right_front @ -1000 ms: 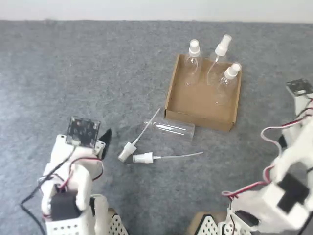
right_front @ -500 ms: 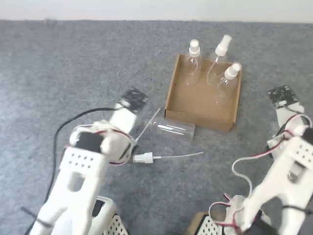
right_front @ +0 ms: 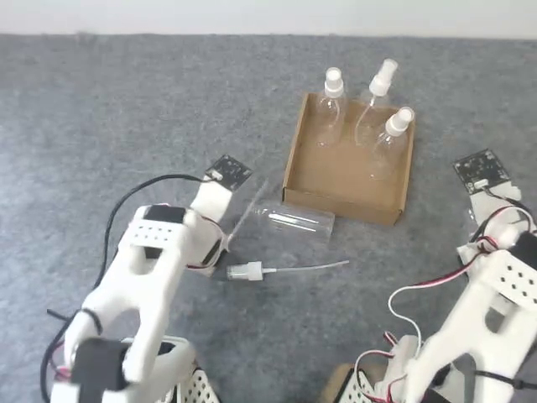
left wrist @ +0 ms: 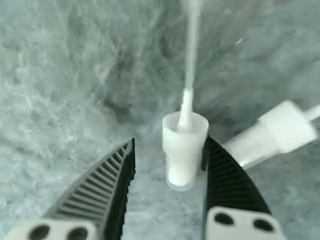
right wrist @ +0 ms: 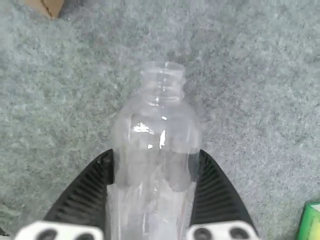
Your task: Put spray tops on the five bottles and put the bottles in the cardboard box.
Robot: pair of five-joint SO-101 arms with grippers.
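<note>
Grey carpeted desk (right_front: 101, 126), and at one o'clock sits the cardboard box (right_front: 336, 180), three capped bottles (right_front: 331, 105) standing along its far side. The right arm (right_front: 495, 285) stands at four o'clock from the box. The right gripper (right wrist: 155, 152) has its fingers clamped on an uncapped clear bottle (right wrist: 155, 125), with the neck pointing away. Another clear bottle (right_front: 294, 222) lies just off the box's seven o'clock edge. The left gripper (left wrist: 168, 142), fingers apart, straddles a spray top (left wrist: 184, 150) lying on the desk. A second spray top (right_front: 245, 271) lies just beside it, at four o'clock.
</note>
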